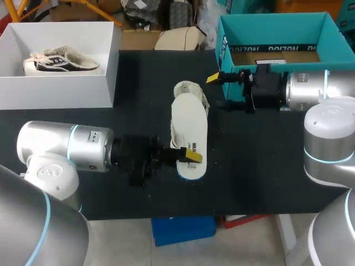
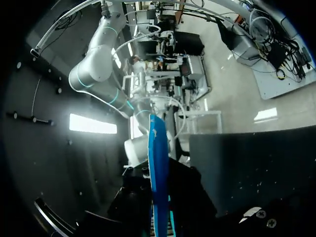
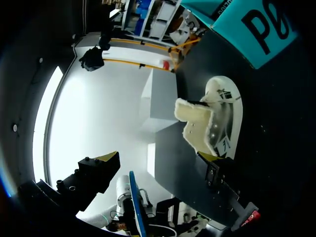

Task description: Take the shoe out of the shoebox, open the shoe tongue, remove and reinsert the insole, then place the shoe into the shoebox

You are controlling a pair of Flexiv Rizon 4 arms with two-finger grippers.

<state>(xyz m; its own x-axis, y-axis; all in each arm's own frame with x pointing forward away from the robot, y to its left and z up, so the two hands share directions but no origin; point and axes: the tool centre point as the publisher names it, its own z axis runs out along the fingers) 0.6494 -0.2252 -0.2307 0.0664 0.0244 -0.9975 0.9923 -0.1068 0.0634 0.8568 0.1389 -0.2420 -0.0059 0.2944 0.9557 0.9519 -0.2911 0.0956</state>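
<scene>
Head view: the shoe (image 1: pixel 188 90) lies mid-surface (image 1: pixel 249 177), fleecy lining showing. Right of the shoe stands a teal box (image 1: pixel 272 33). Over the shoe the left claw (image 1: pixel 188 156) pinches a flat white piece, probably the insole (image 1: pixel 188 124), by the end farthest from the shoe's fleece. The right claw (image 1: pixel 219 90) hangs wide open just right of the shoe.

Left wrist view: the insole (image 2: pixel 158 168) shows as a thin blue edge clamped between the claw's fingers.

Right wrist view: the shoe (image 3: pixel 197 126) lies on the surface ahead of the spread right claw (image 3: pixel 160 158).
</scene>
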